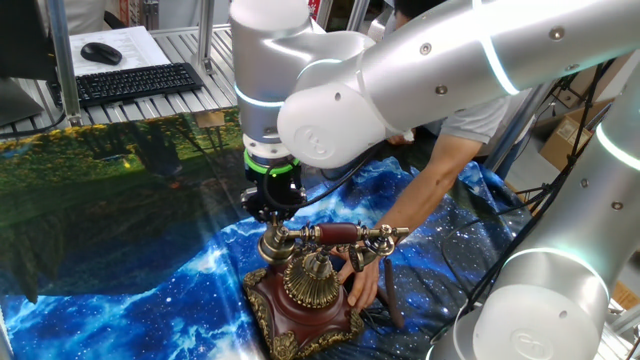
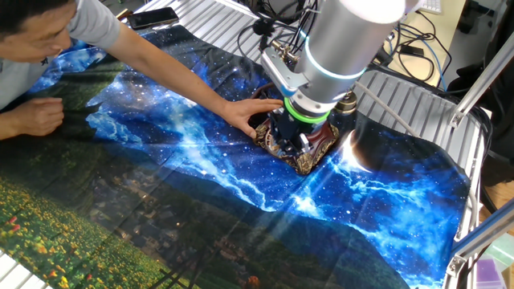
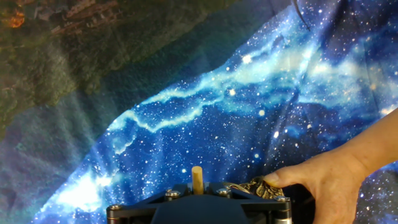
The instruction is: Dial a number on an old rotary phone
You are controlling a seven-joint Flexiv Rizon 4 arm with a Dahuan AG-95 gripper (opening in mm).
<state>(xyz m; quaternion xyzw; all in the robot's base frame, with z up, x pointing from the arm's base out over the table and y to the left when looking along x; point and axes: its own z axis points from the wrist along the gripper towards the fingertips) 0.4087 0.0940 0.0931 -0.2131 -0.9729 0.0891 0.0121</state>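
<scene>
The phone is sitting on the starry blue cloth, with its handset lying across the cradle above the brass dial. The gripper is hanging just above the phone's far end, close to the handset; I cannot tell how far its jaws are parted. A person's hand is pressing against the phone's side.

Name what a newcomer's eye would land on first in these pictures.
The big silver robot arm fills the upper middle, its end effector just above the old rotary phone on the starry blue cloth. A person's hand reaches in from the far side and rests against the phone's base.
</scene>
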